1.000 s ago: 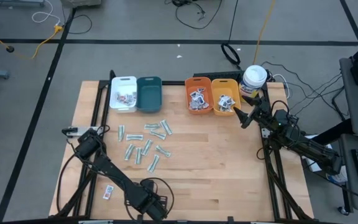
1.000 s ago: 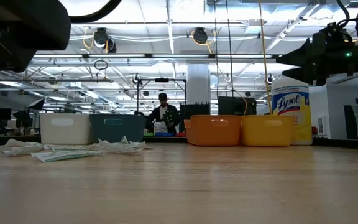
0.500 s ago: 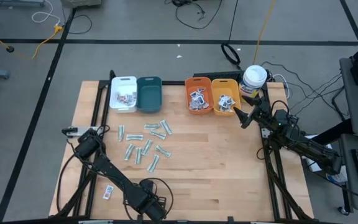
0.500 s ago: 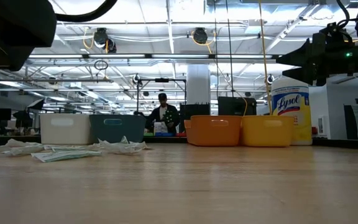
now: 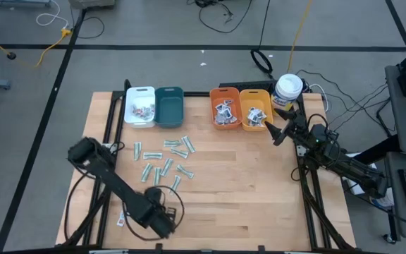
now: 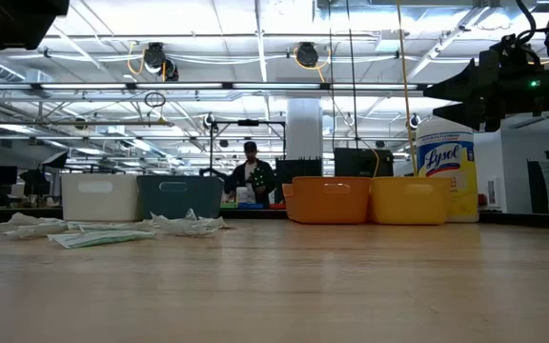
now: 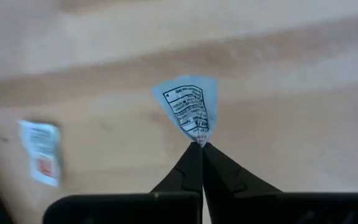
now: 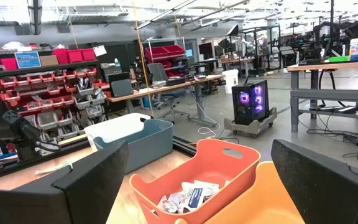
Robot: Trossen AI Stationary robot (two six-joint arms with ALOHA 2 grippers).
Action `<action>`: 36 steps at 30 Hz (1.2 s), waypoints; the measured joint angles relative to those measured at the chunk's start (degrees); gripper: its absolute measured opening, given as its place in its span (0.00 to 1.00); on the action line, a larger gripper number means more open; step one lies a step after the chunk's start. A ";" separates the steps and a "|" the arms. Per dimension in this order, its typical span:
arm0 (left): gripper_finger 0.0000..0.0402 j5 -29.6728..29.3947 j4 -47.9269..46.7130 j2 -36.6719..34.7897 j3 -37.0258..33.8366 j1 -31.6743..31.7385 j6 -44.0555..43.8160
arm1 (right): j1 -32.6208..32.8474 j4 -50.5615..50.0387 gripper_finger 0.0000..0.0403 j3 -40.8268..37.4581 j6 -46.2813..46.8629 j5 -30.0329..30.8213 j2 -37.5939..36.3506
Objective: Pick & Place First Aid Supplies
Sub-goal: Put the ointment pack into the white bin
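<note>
My left gripper (image 5: pixel 155 216) hangs over the table's near left part, pointing down, shut on a small white packet with dark print (image 7: pixel 190 111). A white packet with red print (image 7: pixel 41 151) lies flat on the wood beside it (image 5: pixel 122 219). Several pale-green strips (image 5: pixel 164 164) lie scattered on the table's middle left. My right gripper (image 5: pixel 273 132) waits open at the far right, beside the yellow bin (image 5: pixel 255 108); its fingers stand wide apart in the right wrist view (image 8: pixel 197 186). My left gripper pinches the white packet by one narrow corner (image 7: pixel 199 138) between its two fingertips. The fingers come from above, pointing down. The rest of the packet fans out past the fingertips, lifted clear of the wood.
A white bin (image 5: pixel 140 106), a teal bin (image 5: pixel 169 106), an orange bin (image 5: pixel 225 108) and the yellow bin stand in a row along the far edge; three hold packets. A white canister with a yellow label (image 5: pixel 288 88) stands at the far right. Bare wood lies in the middle and near right.
My left gripper has risen and gone from the table's near edge toward its left and far side; in the low view its dark bulk has climbed almost out of the top left corner. My right arm has kept still.
</note>
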 joint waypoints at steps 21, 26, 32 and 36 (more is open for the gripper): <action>0.00 -1.76 -9.34 -33.57 -28.21 28.01 19.37 | 0.00 0.00 0.97 0.00 0.02 0.02 0.02; 0.00 -3.66 -12.66 -36.51 -28.21 44.83 35.29 | -0.02 0.00 0.97 0.00 0.00 0.02 0.00; 0.00 -4.32 -11.56 -36.66 -28.21 64.86 54.49 | -0.02 0.00 0.97 0.00 0.00 0.00 0.00; 0.00 -4.45 -9.46 -35.64 -27.36 76.33 64.62 | 0.00 0.00 0.97 0.01 0.00 0.02 0.01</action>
